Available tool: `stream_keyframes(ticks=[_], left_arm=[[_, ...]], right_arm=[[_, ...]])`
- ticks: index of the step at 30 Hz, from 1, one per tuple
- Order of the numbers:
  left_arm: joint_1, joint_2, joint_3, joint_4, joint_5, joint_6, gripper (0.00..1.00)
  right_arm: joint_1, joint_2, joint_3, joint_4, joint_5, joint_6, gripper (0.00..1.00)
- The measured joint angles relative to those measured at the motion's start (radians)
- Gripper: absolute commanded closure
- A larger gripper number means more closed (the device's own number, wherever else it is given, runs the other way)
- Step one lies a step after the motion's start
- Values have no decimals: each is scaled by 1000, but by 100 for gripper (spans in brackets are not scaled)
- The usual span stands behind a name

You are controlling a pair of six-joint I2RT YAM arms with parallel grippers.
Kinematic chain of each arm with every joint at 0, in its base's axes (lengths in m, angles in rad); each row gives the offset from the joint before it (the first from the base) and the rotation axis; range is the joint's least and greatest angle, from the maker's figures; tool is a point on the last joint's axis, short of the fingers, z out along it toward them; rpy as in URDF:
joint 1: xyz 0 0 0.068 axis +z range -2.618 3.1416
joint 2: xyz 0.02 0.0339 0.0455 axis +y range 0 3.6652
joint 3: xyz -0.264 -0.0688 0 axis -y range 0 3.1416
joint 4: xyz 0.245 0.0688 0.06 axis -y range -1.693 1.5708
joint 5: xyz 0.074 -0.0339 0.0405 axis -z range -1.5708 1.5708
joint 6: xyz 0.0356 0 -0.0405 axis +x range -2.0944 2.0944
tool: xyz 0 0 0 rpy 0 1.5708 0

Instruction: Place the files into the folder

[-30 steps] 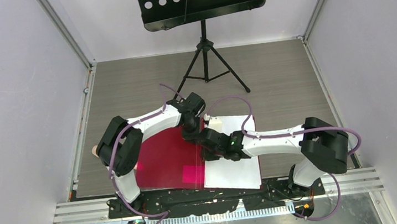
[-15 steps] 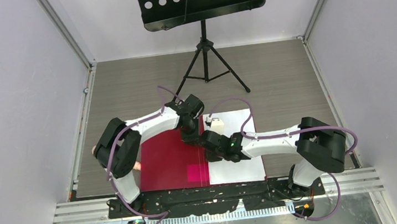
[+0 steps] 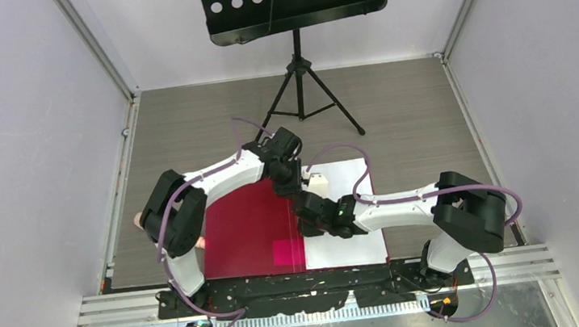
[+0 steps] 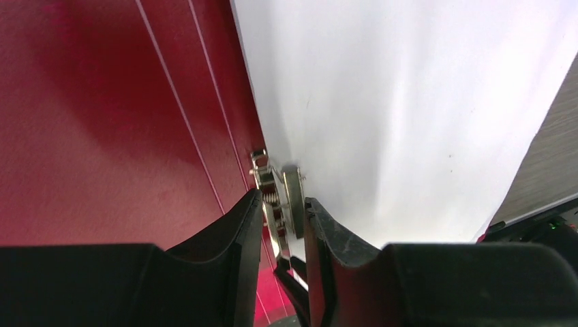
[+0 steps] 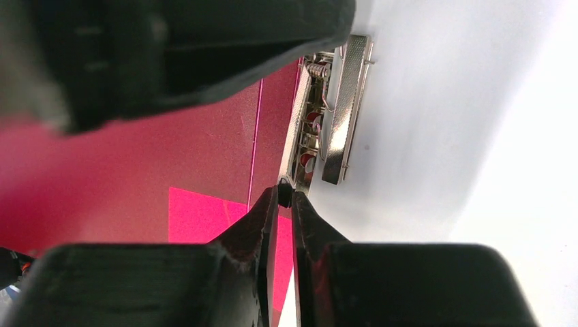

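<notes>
Since the folder [image 3: 244,225] lies open flat at the near edge of the bench [image 3: 411,118], its red cover takes the 9 o'clock side of the spine. The pink patch [image 3: 286,251] sits down toward 6 o'clock.

The left fingers [image 4: 235,228] sit either side of the metal clip [image 4: 292,204], one by the spring and one by the lever. My guess is they're there to work the lever so the sheets get pinned. I can't tell if they're actually pinching it or just loose around it.

The right fingers [image 5: 252,221] are clenched almost tip to tip at the near end of the clip, right on the seam between red and white. It looks like they're holding the clip's black tip.

The files [image 3: 350,230] lie at 3 o'clock of the clip, on the folder's right half, with the lever over their edge.

Both arms crowd over the spine, so they're kinda in each other's way. The music stand [image 3: 293,1] is off at 12 o'clock, well apart, so it's no bother.
</notes>
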Motion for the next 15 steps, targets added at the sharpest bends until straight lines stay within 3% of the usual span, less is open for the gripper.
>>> stream_keyframes(ticks=[15], left_arm=[[-22, 85, -2, 40, -39, -53, 82]], right_arm=[[-11, -19, -58, 69, -14, 35, 87]])
